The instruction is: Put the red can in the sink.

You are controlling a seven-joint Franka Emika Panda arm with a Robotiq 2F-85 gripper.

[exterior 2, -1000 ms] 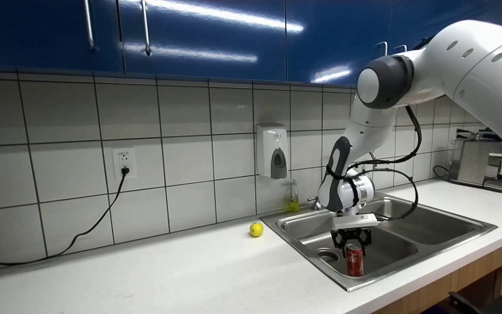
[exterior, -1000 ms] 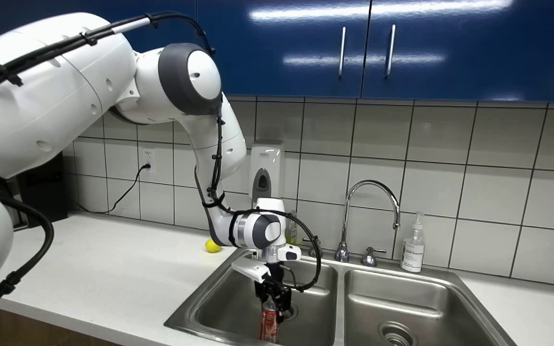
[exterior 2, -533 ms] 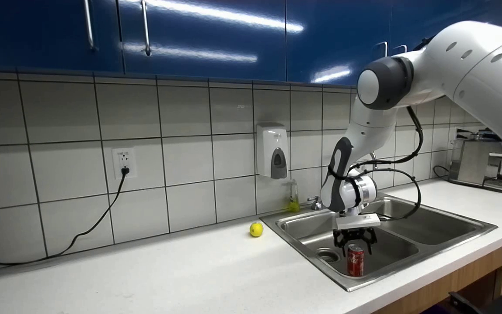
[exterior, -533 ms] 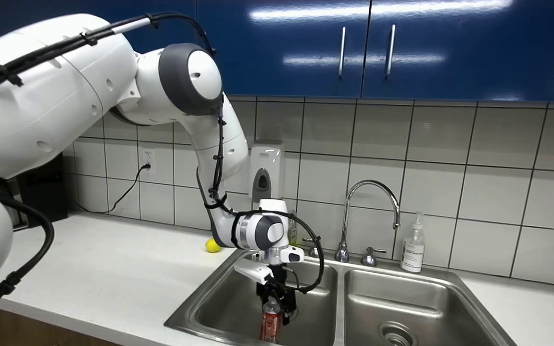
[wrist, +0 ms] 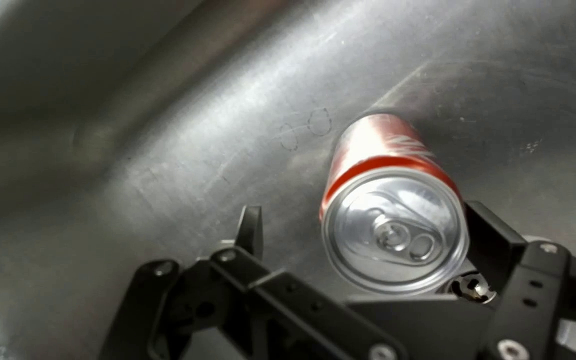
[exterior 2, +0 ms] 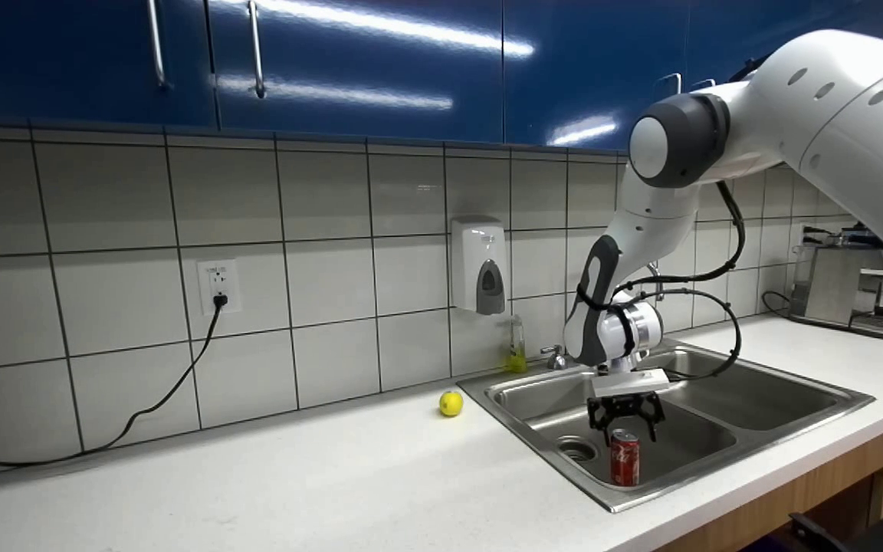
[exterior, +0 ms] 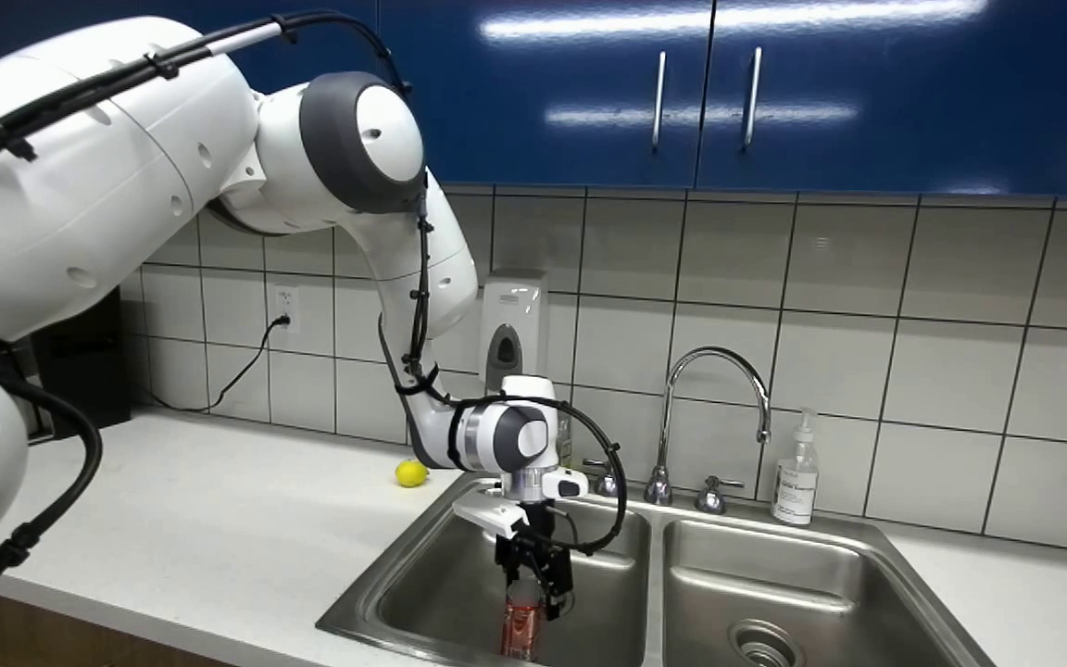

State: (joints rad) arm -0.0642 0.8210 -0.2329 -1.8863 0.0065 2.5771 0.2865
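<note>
The red can (exterior: pixel 521 628) stands upright on the floor of the sink (exterior: pixel 655 593), in the left basin in that exterior view. Its silvery top faces up beneath my gripper (exterior 2: pixel 631 438). In the wrist view the can (wrist: pixel 383 142) sits between the spread fingers, nearer the right-hand one. A wide gap separates it from the left-hand fingertip (wrist: pixel 251 227). The right-hand finger is close beside the can's rim; whether they touch I cannot tell. My gripper is open, holding nothing, its fingertips around the height of the can's top.
A small yellow round object (exterior 2: pixel 451 403) lies on the white counter (exterior 2: pixel 334 475) beside the sink. Behind the basins rise the chrome faucet (exterior: pixel 658 486) and its handles. A pump bottle (exterior: pixel 795 486) stands at the back right. A wall dispenser (exterior 2: pixel 479 264) hangs above.
My fingers were around the can a second ago. They have spread apart and let it go, and the gripper has risen slightly. The can has stayed in place.
</note>
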